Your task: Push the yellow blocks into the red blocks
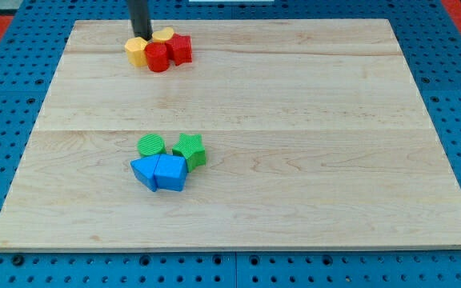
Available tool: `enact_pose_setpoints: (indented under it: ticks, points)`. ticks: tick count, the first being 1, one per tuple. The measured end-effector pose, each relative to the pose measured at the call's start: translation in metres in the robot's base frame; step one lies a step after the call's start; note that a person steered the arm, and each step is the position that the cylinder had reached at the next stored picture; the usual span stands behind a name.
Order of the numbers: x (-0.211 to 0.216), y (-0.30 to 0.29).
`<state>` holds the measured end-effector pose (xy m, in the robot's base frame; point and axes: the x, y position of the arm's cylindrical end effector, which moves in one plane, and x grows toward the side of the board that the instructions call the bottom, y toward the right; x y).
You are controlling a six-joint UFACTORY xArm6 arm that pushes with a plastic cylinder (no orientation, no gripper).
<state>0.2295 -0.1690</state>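
Observation:
Two yellow blocks and two red blocks sit bunched near the view's top left. A yellow hexagonal block (137,51) touches a red round block (158,57) on its right. A second yellow block (164,35) lies just above, against a red star-like block (180,49). My tip (142,37) stands at the top of the cluster, between the two yellow blocks and touching or nearly touching them.
A green round block (151,146) and a green star block (190,150) sit near the board's middle, with a blue triangular block and a blue cube pressed together just below them. The wooden board (294,160) lies on a blue perforated table.

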Motion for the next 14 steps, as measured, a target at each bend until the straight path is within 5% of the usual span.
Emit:
enact_pose_setpoints:
  ticks: [3,6,8,9,11,14]
  points:
    - [-0.017,-0.064]
    - [0.056,0.037]
    - [0.077,0.007]
    - [0.017,-0.035]
    - [0.001,0.064]
    - [-0.027,0.102]
